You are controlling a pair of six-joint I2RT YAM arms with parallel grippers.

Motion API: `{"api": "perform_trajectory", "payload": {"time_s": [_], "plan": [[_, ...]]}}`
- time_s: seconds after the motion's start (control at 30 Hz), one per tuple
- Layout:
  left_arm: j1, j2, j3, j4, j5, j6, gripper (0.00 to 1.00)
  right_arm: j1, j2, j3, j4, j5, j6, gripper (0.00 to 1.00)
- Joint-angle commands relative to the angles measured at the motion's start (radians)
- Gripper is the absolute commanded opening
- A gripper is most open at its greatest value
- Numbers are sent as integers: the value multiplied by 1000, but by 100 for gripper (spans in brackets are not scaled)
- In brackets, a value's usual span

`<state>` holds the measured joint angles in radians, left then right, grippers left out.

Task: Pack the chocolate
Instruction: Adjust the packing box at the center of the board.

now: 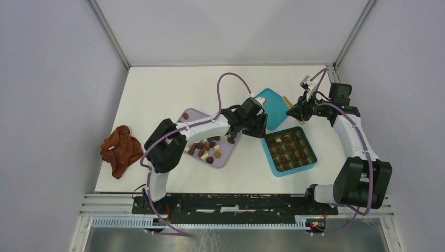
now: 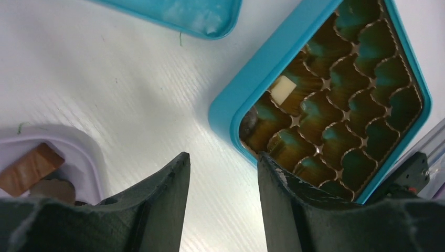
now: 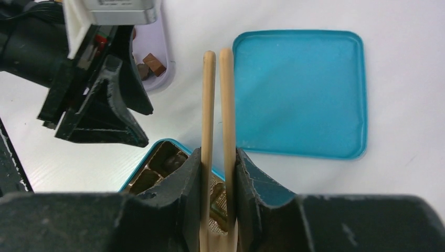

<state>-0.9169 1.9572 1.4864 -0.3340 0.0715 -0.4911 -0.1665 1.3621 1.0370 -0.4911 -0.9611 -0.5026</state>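
Walls close the bench (image 1: pixel 173 84) on the left, back and right; the widest open room is behind the tray (image 1: pixel 197 113). Between the tray and the box (image 1: pixel 273 163) there is only a narrow bare strip. The left pincer (image 2: pixel 223 160) hangs over it, jaws apart and holding nothing.

Most chocolate (image 1: pixel 210 149) lies on the tray, just left of that pincer. One cream piece (image 2: pixel 282 89) sits in an edge cell of the box, just in front of it. The right pincer (image 3: pixel 218 157) is pressed on wooden tongs (image 3: pixel 226 105), near the lid (image 3: pixel 299 89).

I count one tray, one box, one lid, one pair of tongs and one cloth (image 1: pixel 122 149). The tray pieces are too many and too small to count.
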Motion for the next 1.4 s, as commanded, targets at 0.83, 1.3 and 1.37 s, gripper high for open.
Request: {"api": "perform_trajectory", "payload": {"time_s": [0.83, 1.3, 1.37], "plan": [[-54, 120, 260, -244, -276, -174, 49, 5, -192, -151, -44, 11, 13, 16], [-47, -642, -538, 530, -122, -427, 73, 253, -269, -161, 11, 85, 143, 17], [-46, -677, -582, 612, -141, -493, 75, 303, -279, -150, 25, 74, 157, 17]]}}
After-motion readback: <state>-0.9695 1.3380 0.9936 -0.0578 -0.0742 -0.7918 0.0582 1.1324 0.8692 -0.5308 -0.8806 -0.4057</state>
